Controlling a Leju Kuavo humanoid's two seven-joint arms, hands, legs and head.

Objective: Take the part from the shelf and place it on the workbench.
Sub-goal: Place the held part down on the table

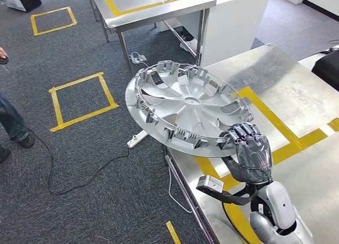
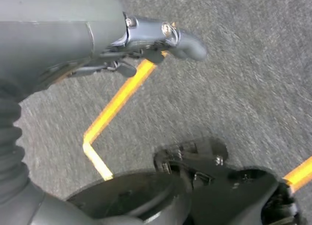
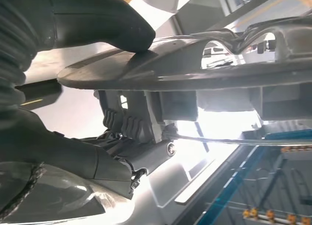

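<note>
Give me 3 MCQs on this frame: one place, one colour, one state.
1. Where is the wheel cover?
A. flat on the floor
B. held at the workbench corner, partly out over the carpet
C. on the far table

2. What colour is the tape on the workbench?
A. yellow
B. blue
C. red

3. What is the right hand doing?
A. hanging with nothing in it
B. pressing on the bench top
C. gripping the wheel cover's rim

Answers:
1 B, the head view shows the cover's left part over carpet, its right over steel.
2 A, yellow strips cross the steel.
3 C, the right wrist view shows thumb and fingers on opposite faces of the rim.
</note>
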